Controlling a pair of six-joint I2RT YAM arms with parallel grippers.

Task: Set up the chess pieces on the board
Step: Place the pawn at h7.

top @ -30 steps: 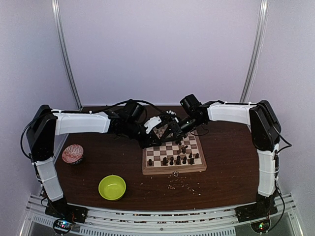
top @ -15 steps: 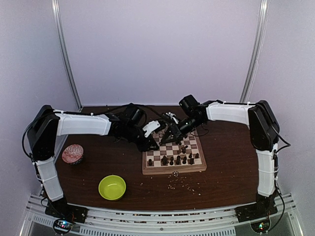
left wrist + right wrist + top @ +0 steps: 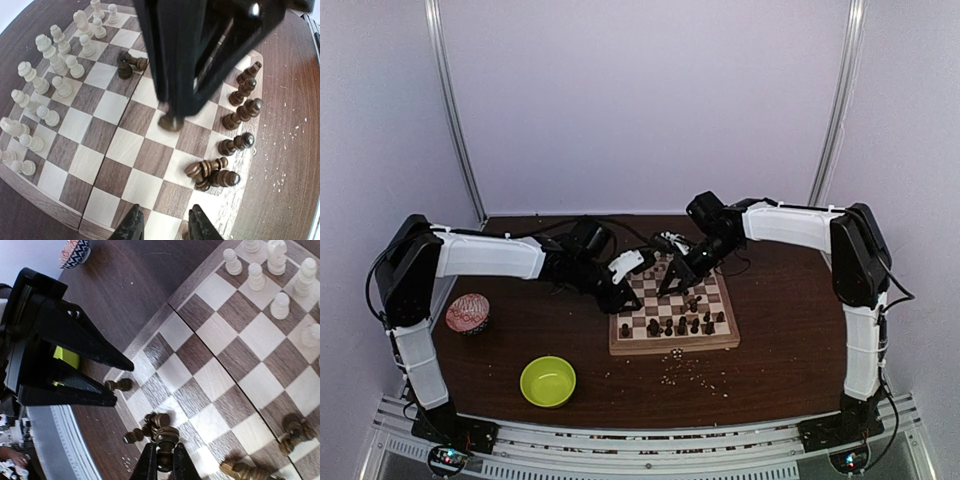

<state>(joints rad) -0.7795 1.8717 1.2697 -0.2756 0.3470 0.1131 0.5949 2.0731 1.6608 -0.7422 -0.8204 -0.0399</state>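
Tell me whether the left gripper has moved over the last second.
Yes: the left gripper has drawn back slightly, down-left in the top view, toward the board's left rim.

Left gripper (image 3: 165,225), jaws parted; right gripper (image 3: 163,455), jaws clamped

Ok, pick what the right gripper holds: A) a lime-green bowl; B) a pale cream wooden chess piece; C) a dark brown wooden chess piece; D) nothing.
C: in the right wrist view the right gripper is closed on a dark brown wooden chess piece.
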